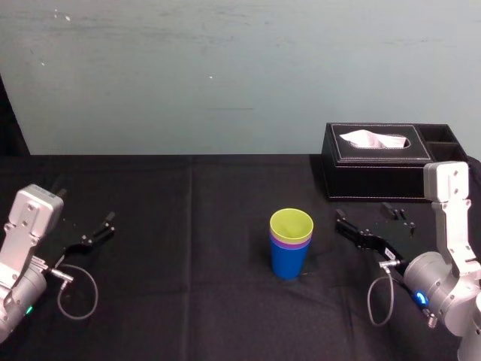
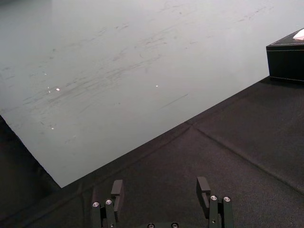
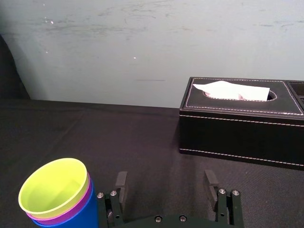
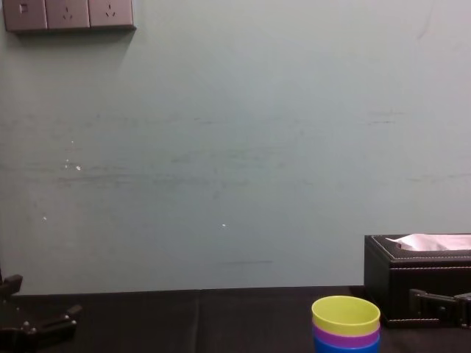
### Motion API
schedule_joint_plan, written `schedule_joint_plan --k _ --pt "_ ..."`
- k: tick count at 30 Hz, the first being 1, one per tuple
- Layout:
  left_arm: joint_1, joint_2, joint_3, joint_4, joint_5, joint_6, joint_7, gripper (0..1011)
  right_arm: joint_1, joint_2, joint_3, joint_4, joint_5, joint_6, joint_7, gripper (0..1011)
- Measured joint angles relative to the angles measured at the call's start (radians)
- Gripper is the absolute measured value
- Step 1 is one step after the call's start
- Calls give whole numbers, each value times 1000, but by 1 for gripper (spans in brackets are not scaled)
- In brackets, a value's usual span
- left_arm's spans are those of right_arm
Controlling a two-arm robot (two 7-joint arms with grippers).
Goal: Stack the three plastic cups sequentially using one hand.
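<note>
Right gripper hangs low over the black cloth just in front of the tissue box, on the robot's side of it. Its two flat fingers are spread wide and grip nothing. Through the right wrist camera, bare cloth lies in the gap between the fingers, and the tissue box lies ahead of the gripper with a white tissue poking out of the slot in its lid.

All three cups are nested into one upright stack, which stands on the cloth in front of the tissue box, a little past its left end and nearer the robot than the box. The blue cup is at the bottom. The purple cup sits inside it with only a narrow band showing, and the yellow-green cup sits on top, mouth open upward. The stack stands just beside the right gripper, on its left, apart from it and outside the gap of its fingers. From the chest camera the stack rises near the box's left end, with the gripper low in front of the box.

Left gripper hangs far to the left of the tissue box, well apart from the stack, with its fingers likewise spread over bare cloth
</note>
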Motion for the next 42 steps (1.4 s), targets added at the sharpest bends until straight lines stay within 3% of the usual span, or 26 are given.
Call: schedule_joint_plan --k 42 --pt "0 0 0 0 0 0 0 1000 0 0 0 0 0 0 0 1003"
